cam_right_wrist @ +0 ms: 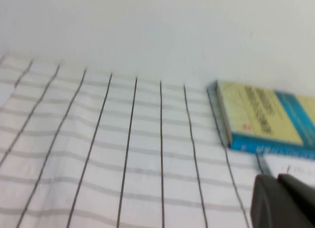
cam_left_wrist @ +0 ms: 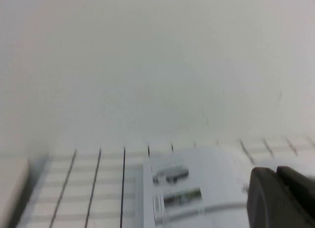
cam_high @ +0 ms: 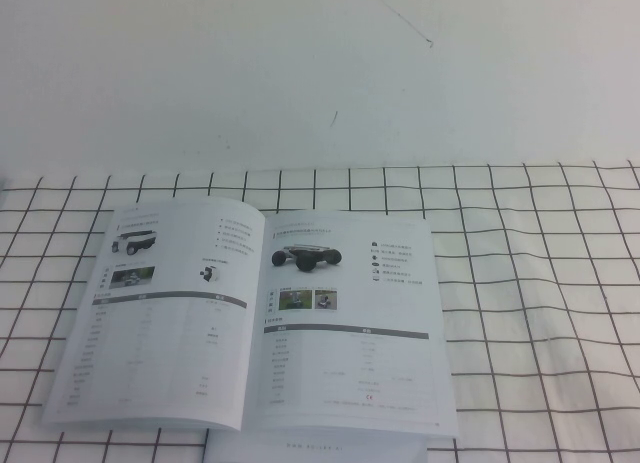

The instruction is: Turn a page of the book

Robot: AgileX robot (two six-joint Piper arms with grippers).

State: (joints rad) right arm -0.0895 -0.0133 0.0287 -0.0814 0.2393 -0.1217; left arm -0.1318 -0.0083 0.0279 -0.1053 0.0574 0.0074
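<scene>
The right end effector (cam_right_wrist: 284, 201) is showing only as a dark, matte, rounded shape at the edge of the right wrist view; it is clenched shut with nothing in it, and it is hanging above the checked cloth (cam_right_wrist: 123, 154), near a yellow-and-blue box (cam_right_wrist: 266, 119) and a corner of white paper (cam_right_wrist: 293, 166). The left end effector (cam_left_wrist: 280, 198) is appearing the same way in the left wrist view, a dark blunt shape over the book's edge, touching nothing that can be made out; it is clenched shut with nothing in it.

The book (cam_high: 255, 318) is lying open and flat on the bench, on the white cloth with its thin black grid. It is a thin, glossy white booklet. The page (cam_high: 350, 328), on the side of the spine toward the robot's right, is showing a black four-wheeled chassis, two small green photos and a grey-barred table. A plain white sheet (cam_high: 320, 448) is peeking out from under the book's near edge.

Only the high view is showing the whole spread; neither arm is appearing in it. Only the right wrist view is showing the box.
</scene>
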